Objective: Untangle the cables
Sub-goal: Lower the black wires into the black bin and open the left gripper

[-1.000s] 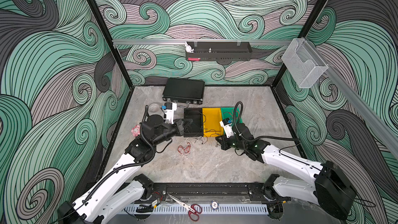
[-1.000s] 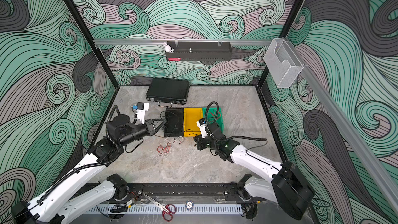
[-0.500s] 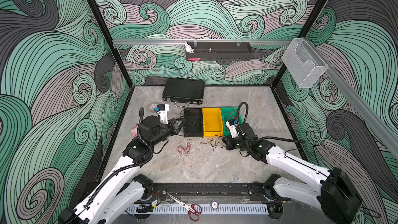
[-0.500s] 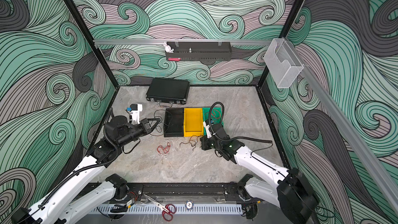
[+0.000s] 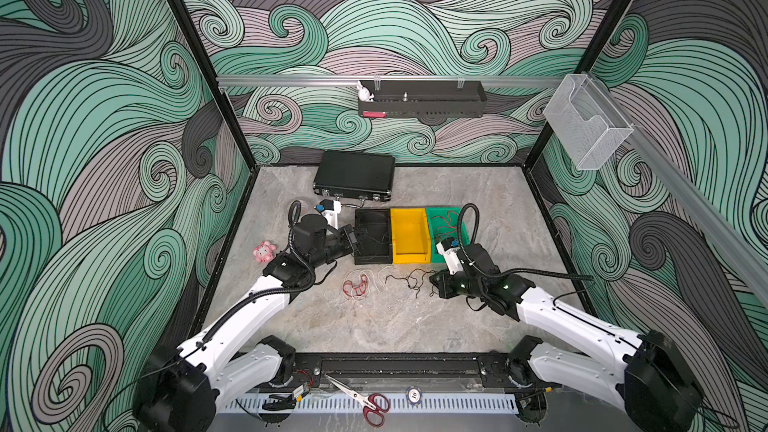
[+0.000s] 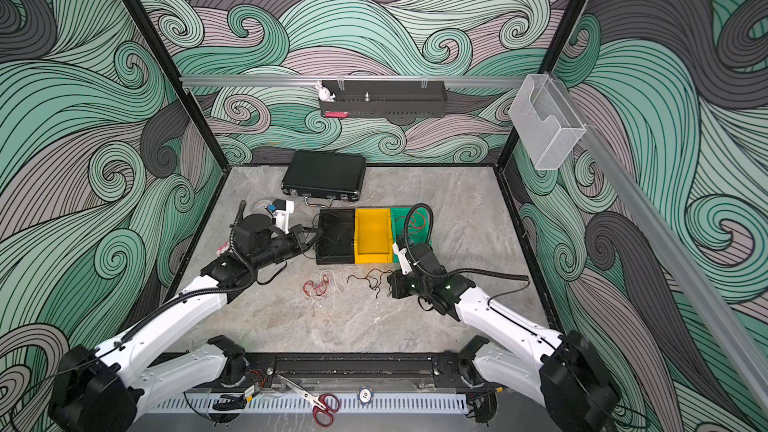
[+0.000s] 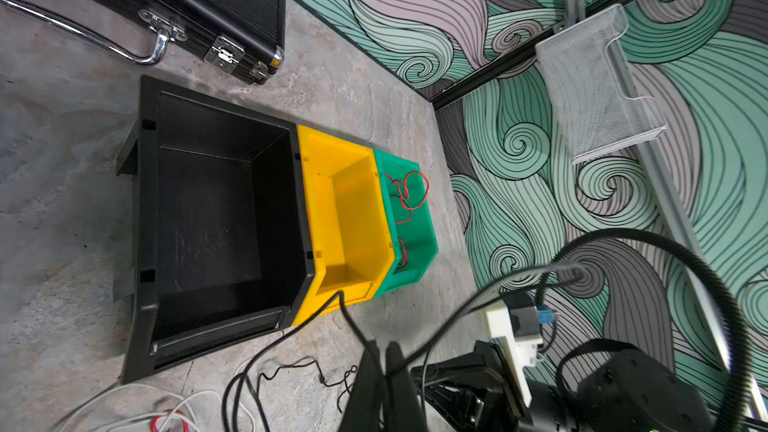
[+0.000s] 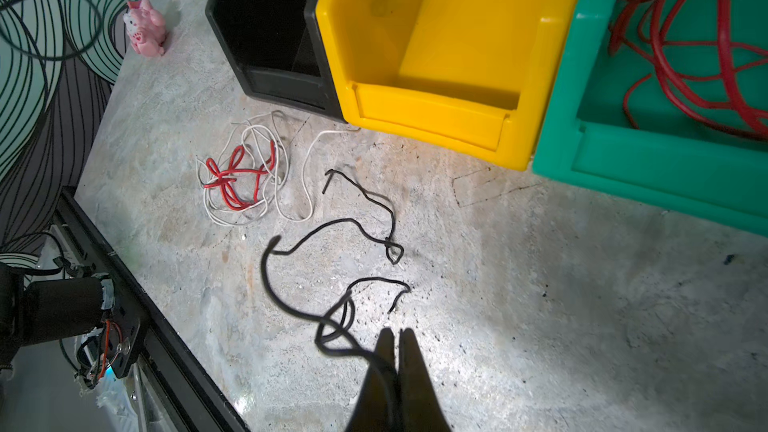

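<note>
Between my two arms a red and white tangle of cables [image 5: 355,286] [image 6: 316,286] [image 8: 241,176] lies on the stone floor. A thin black cable [image 5: 409,278] [image 6: 370,278] [image 8: 353,226] trails from it toward my right gripper [image 5: 433,281] [image 6: 391,284] [image 8: 395,332], which is shut on that cable's looped end. My left gripper [image 5: 353,238] [image 6: 313,236] [image 7: 386,347] sits at the black bin's [image 5: 372,257] left edge, shut on another black cable [image 7: 291,326]. A red cable [image 5: 446,220] [image 7: 409,195] lies in the green bin [image 5: 436,257].
The yellow bin [image 5: 409,257] stands between the black and green bins. Behind them lies a closed black case [image 5: 353,174]. A pink toy [image 5: 264,252] sits at the left wall. Red-handled scissors [image 5: 372,405] rest on the front rail.
My right arm has drawn back to the right from the yellow bin's front edge, dragging the black cable away from the tangle. The left gripper has come down at the black bin.
</note>
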Available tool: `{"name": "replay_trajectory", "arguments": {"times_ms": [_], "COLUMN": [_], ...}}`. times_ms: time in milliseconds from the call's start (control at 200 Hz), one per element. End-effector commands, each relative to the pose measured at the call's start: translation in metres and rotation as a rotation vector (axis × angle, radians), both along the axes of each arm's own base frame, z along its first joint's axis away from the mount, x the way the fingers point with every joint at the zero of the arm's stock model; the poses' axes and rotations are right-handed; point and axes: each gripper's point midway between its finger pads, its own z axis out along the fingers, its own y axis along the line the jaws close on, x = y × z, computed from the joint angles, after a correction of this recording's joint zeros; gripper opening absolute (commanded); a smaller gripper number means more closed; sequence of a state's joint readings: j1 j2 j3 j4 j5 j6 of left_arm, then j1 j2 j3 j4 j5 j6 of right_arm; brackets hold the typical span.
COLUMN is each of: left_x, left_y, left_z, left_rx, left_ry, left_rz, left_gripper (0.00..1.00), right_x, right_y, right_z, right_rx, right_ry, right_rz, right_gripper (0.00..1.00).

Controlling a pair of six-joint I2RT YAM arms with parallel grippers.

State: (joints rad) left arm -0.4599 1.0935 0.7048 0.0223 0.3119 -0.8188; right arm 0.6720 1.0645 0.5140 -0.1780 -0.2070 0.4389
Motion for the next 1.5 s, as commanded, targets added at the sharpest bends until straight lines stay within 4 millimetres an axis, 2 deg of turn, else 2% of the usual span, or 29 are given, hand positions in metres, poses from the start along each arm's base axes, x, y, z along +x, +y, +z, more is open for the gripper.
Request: {"name": "replay_trajectory", "arguments": {"times_ms": [0,270,290,375,580,771,881,976,1101,1491], "left_x": [0.020,0.067,0.072,0.082,0.099,0.100,0.097,0.094,0.093,0.101], "left_y": [-0.012,-0.023,-0.024,-0.023,-0.008,0.021,0.038,0.044,0.039,0.005], "left_z": [0.019,-0.012,-0.025,-0.045,-0.079,-0.104,-0.108,-0.110,-0.112,-0.133], "left_rx": [-0.014,0.051,0.071,0.121,0.224,0.343,0.412,0.478,0.540,0.638], "left_ry": [-0.058,-0.012,0.014,0.043,0.110,0.229,0.268,0.285,0.285,0.323], "left_rz": [-0.039,-0.025,-0.024,-0.015,0.081,0.229,0.298,0.308,0.287,0.168], "left_gripper": [0.00,0.00,0.00,0.00,0.00,0.00,0.00,0.00,0.00,0.00], "right_x": [-0.001,-0.004,-0.004,-0.005,-0.005,-0.007,-0.006,-0.005,-0.005,-0.006], "right_y": [-0.001,-0.003,-0.003,-0.004,-0.007,-0.007,-0.007,-0.007,-0.005,-0.007], "right_z": [0.001,-0.003,-0.003,-0.004,-0.004,-0.007,-0.007,-0.008,-0.008,-0.006], "right_rx": [0.007,0.003,0.001,-0.003,-0.013,-0.014,-0.014,-0.011,-0.010,-0.011], "right_ry": [0.005,0.009,0.008,0.006,-0.003,0.005,0.002,0.004,0.007,0.002], "right_rz": [-0.003,-0.001,-0.001,0.000,-0.001,0.001,-0.001,-0.001,0.005,-0.001], "right_gripper": [0.07,0.07,0.07,0.07,0.07,0.07,0.07,0.08,0.08,0.08]}}
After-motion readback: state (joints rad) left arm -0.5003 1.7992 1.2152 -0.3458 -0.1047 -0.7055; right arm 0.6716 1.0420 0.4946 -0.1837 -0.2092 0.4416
